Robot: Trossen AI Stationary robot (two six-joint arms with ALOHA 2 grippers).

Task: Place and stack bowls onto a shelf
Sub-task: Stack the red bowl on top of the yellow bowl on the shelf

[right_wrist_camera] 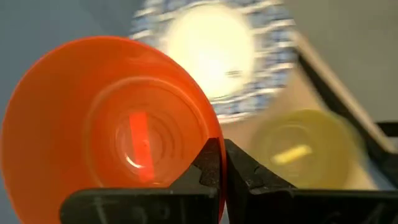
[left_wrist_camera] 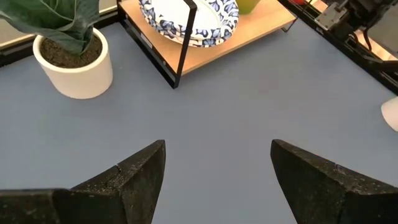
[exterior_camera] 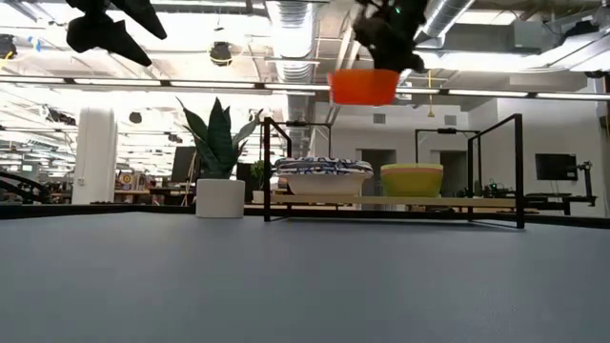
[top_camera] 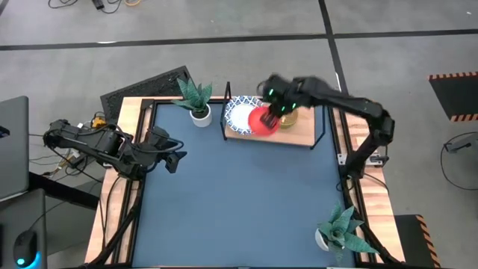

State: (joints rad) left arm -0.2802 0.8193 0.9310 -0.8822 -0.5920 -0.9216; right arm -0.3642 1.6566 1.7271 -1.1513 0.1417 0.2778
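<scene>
A red bowl (top_camera: 261,121) (exterior_camera: 363,87) (right_wrist_camera: 106,124) hangs in the air over the wooden shelf (top_camera: 299,136) (exterior_camera: 400,202), held by my right gripper (top_camera: 275,113) (right_wrist_camera: 220,168), which is shut on it. On the shelf's board rest a stack of white bowls with blue patterned rims (top_camera: 240,112) (exterior_camera: 323,175) (left_wrist_camera: 189,18) (right_wrist_camera: 211,53) and a yellow bowl (exterior_camera: 412,179) (right_wrist_camera: 305,149). My left gripper (top_camera: 178,158) (left_wrist_camera: 217,168) is open, raised over the table's left side, touching nothing. My right gripper pinches the red bowl's rim (right_wrist_camera: 208,146) on the side toward the yellow bowl, one finger inside the bowl and one outside. The fingers come from above, pointing down. The bowl is lifted clear, roughly upright, hanging below the gripper above the shelf.
A potted spiky plant (top_camera: 196,101) (exterior_camera: 219,171) (left_wrist_camera: 68,50) stands left of the shelf at the far edge; another plant (top_camera: 340,228) stands at the near right corner. The shelf's black wire frame (exterior_camera: 519,167) rises at both ends. The blue tabletop (top_camera: 239,202) spreads in front.
</scene>
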